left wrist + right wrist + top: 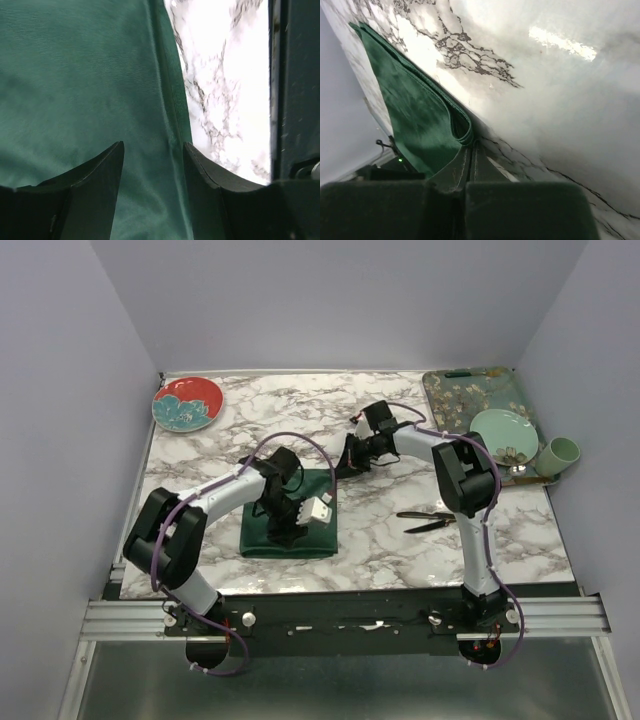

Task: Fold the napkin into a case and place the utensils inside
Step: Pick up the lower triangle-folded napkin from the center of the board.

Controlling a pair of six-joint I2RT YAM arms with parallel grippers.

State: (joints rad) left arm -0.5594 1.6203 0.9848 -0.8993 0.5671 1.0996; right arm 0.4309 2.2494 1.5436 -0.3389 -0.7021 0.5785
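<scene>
Two risks: the right tool (471, 152), clenched on a corner fold of the dark green cloth napkin (258, 540) lying on the white marble counter (400, 560), may slip off, and the left tool (152, 150), spread over the cloth, could drag layers askew.

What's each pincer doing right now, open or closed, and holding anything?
Left pincer: open, just above the napkin, holding nothing.
Right pincer: closed, apparently pinching the napkin's folded edge.
</scene>
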